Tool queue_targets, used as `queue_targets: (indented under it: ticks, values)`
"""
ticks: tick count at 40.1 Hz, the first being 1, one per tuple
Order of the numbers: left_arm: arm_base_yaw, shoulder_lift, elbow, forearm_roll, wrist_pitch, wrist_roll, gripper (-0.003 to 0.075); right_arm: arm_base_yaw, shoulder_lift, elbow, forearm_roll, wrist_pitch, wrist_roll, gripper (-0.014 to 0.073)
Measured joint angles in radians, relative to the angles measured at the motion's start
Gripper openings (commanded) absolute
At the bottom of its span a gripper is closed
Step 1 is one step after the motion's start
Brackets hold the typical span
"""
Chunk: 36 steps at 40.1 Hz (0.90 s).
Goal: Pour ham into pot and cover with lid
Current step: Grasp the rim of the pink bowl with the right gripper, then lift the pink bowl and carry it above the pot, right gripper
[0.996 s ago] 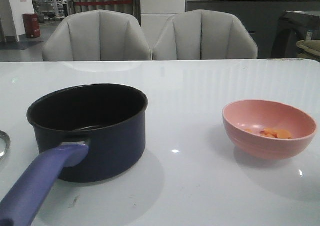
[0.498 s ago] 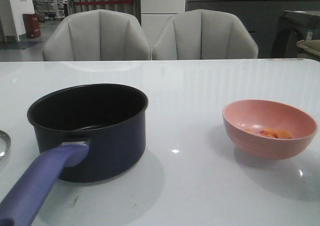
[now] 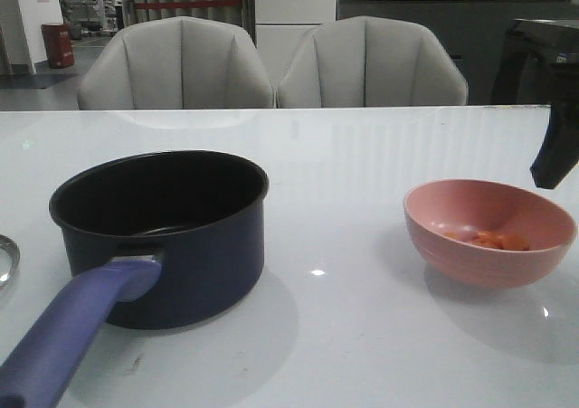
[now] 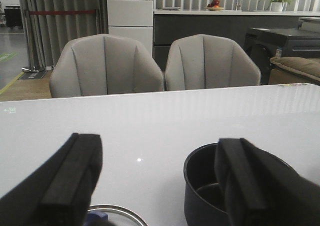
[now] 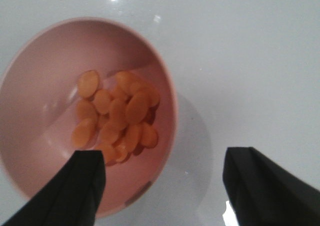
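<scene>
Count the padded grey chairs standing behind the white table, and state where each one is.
2. One padded grey chair stands behind the glossy white table, beyond the dark navy saucepan; the other grey chair stands beside it, nearer the pink round bowl. None seem hidden.

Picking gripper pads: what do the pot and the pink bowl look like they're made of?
Pot: likely coated metal, with a dark glossy wall and a matte black inside. Its handle: smooth purple, probably plastic. Pink bowl: opaque with a soft sheen, plastic or melamine, perhaps glazed ceramic.

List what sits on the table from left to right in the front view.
lid edge → pot → pink bowl holding the ham, with the right gripper above its right side.
</scene>
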Motion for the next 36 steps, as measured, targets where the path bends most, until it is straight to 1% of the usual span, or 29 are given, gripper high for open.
queue_targets:
  ticks: [3, 6, 12, 15, 17, 20, 26, 29, 36]
  values:
    - [0.0, 0.0, 0.0, 0.0, 0.0, 0.0, 0.0522, -0.035, 0.071, -0.044, 0.022, 0.018, -0.032, 0.0591]
    - [0.0, 0.0, 0.0, 0.0, 0.0, 0.0, 0.0522, -0.058, 0.135, -0.083, 0.057, 0.042, -0.094, 0.0591]
    - [0.0, 0.0, 0.0, 0.0, 0.0, 0.0, 0.0522, -0.065, 0.231, -0.151, 0.194, 0.076, -0.252, 0.0587]
    - [0.0, 0.0, 0.0, 0.0, 0.0, 0.0, 0.0522, -0.065, 0.275, -0.181, 0.251, 0.078, -0.316, 0.0554]
    - [0.0, 0.0, 0.0, 0.0, 0.0, 0.0, 0.0522, -0.065, 0.303, -0.195, 0.265, 0.078, -0.336, 0.051]
    - [0.0, 0.0, 0.0, -0.002, 0.0, 0.0, 0.0522, -0.066, 0.341, -0.217, 0.274, 0.081, -0.349, 0.0402]
    - [0.0, 0.0, 0.0, -0.002, 0.0, 0.0, 0.0522, -0.066, 0.395, -0.243, 0.278, 0.084, -0.356, 0.012]
    - [0.0, 0.0, 0.0, -0.002, 0.0, 0.0, 0.0522, -0.066, 0.399, -0.246, 0.285, 0.084, -0.358, 0.0153]
    - [0.0, 0.0, 0.0, -0.002, 0.0, 0.0, 0.0522, -0.066, 0.401, -0.248, 0.295, 0.076, -0.363, 0.0148]
